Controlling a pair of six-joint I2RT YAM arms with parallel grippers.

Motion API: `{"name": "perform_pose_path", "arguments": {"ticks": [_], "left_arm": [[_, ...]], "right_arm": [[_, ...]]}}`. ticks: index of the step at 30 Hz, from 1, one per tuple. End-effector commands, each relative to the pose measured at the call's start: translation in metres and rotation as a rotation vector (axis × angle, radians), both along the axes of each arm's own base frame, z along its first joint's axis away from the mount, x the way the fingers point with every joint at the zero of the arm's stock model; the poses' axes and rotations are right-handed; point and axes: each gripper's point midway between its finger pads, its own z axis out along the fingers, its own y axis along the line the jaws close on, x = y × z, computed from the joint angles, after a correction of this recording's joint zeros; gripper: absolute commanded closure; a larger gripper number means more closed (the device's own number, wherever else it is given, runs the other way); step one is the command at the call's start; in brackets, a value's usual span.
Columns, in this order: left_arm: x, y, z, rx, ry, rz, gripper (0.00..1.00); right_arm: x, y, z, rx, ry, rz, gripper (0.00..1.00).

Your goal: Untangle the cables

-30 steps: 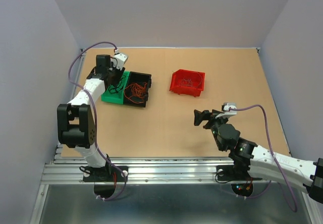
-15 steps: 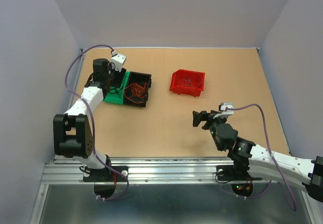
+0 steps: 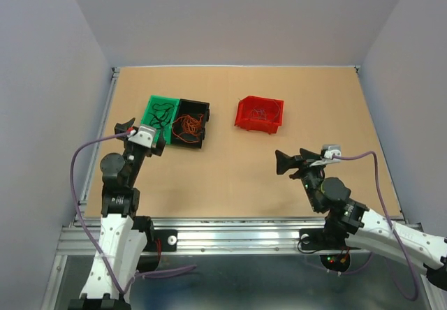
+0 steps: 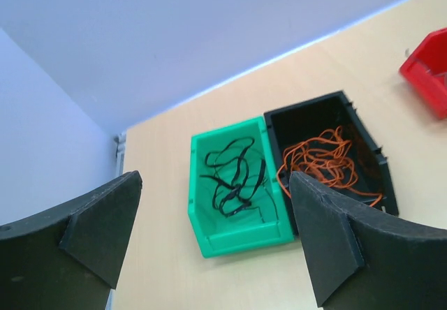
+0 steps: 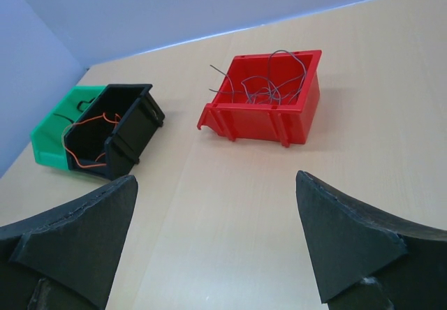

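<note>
Seemingly loose | black cables [image 4: 230, 177]: green bin [image 4: 241, 239] | orange cables [image 4: 325, 160]: black bin [image 4: 304, 114]

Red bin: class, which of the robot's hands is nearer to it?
Right. The right hand hovers just in front of the red bin, toward the robot; the left hand is well off to its left, beside the green bin.

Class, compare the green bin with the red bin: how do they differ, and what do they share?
The green bin holds black cables; the red bin holds thin grey cables. The green bin stands right against a black bin; the red bin stands alone. Both are open-topped bins on the table, each with loose cables inside.
</note>
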Motion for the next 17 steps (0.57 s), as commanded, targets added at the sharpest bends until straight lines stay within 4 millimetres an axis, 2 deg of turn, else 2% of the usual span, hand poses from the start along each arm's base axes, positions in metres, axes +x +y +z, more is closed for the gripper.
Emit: {"name": "perform_pose_path", "arguments": {"ticks": [1,5,11,17], "left_arm": [[-0.016,-0.014,-0.005,-0.014,-0.026,-0.081,0.01],[-0.023,-0.011,-0.011,-0.011,-0.056,-0.061,0.01],[-0.034,-0.015,-0.008,-0.01,-0.121,-0.084,0.01],[-0.035,-0.015,-0.009,-0.008,-0.126,-0.087,0.01]], "right_arm": [[-0.004,-0.003,-0.005,-0.007,-0.022,0.016,0.0],[-0.005,-0.004,-0.006,-0.002,-0.026,0.018,0.0],[-0.004,-0.003,-0.011,-0.01,-0.013,0.017,0.0],[-0.001,0.0,-0.014,-0.017,0.01,0.003,0.0]]}}
